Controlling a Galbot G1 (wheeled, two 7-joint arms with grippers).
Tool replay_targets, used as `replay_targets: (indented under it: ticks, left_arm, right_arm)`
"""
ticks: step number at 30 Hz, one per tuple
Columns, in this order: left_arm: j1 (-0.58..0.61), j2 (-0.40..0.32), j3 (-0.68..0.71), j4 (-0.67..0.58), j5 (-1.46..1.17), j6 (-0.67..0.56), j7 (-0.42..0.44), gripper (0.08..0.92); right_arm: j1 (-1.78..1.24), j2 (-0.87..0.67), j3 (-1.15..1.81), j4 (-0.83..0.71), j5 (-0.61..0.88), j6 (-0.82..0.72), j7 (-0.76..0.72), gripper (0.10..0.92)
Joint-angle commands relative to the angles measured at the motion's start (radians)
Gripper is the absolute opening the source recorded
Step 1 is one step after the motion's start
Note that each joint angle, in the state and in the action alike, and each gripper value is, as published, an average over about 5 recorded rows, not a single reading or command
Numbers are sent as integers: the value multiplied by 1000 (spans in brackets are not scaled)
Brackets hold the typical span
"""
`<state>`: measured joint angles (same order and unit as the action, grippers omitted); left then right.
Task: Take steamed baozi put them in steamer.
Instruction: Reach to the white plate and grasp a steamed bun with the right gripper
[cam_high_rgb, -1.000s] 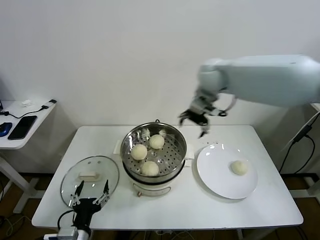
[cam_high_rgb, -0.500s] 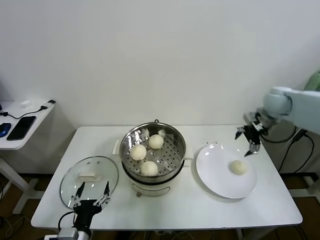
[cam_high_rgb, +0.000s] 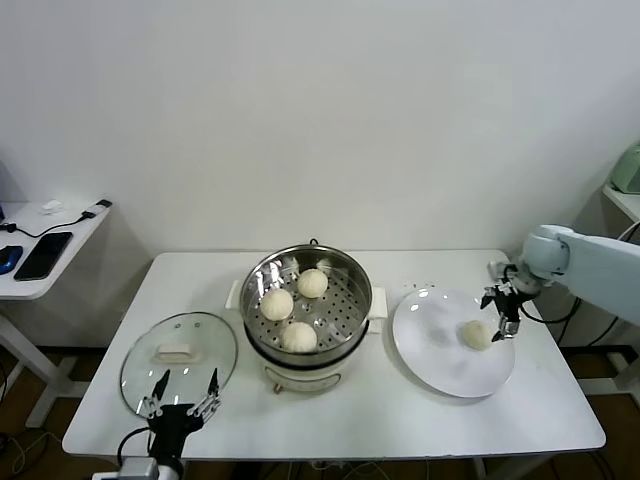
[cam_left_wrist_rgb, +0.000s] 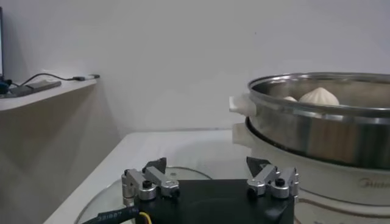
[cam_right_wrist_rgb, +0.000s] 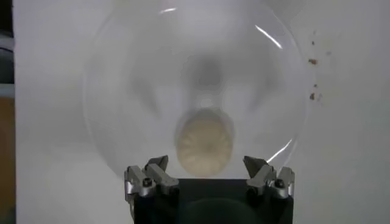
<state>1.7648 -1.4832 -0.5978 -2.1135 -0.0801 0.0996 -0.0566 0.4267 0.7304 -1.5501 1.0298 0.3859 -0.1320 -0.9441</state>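
Three steamed baozi (cam_high_rgb: 297, 300) already sit on the perforated tray inside the steamer (cam_high_rgb: 352, 325), which stands in the middle of the white counter (cam_high_rgb: 400, 420). The last bun (cam_high_rgb: 477, 334) is alone on the white plate (cam_high_rgb: 440, 365), to the right of the steamer and well apart from it. The right end effector (cam_high_rgb: 503, 312) hangs just above the far right edge of the plate, its fingers fully spread and holding nothing. In the head view the bun lies just beside it, a little toward the robot's left and toward the robot's body. In the right wrist view the same bun (cam_right_wrist_rgb: 205, 140) appears centred in front of the gap between the two open fingers (cam_right_wrist_rgb: 152, 176), so the approach looks already lined up. The bun is round, without a real long axis, so I think the grip angle matters little; the end effector mainly needs to go down. The left end effector (cam_high_rgb: 182, 395) is parked at the near left edge of the counter, over the glass lid (cam_high_rgb: 180, 352), also wide open and empty. The right arm is clearly the nearer one.
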Motion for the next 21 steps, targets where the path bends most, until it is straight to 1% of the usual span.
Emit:
replay_targets:
  ticks: [1,9,11,17,21]
  left_arm:
    - [3,0,1,5,3,0,0,823]
    - [8,1,1,0,3,-1,-1,823]
    - [9,2,1,-3,2,-1,-2,823]
    - [17,3,1,-16,3,0,-2,823]
    - [22,3,4,-26,4,4,-1,823]
  right_arm:
    - [-154,79,101,-137,-38,-20,16,823]
    - [-162,98,102,-131,-48,-38,31,820]
    - [-152,95,98,-121,-53,-43,32,803]
    - [-39,61,36,-24,-33,-61,24,666]
    - [149,48,-104,76,54,-72,18,638]
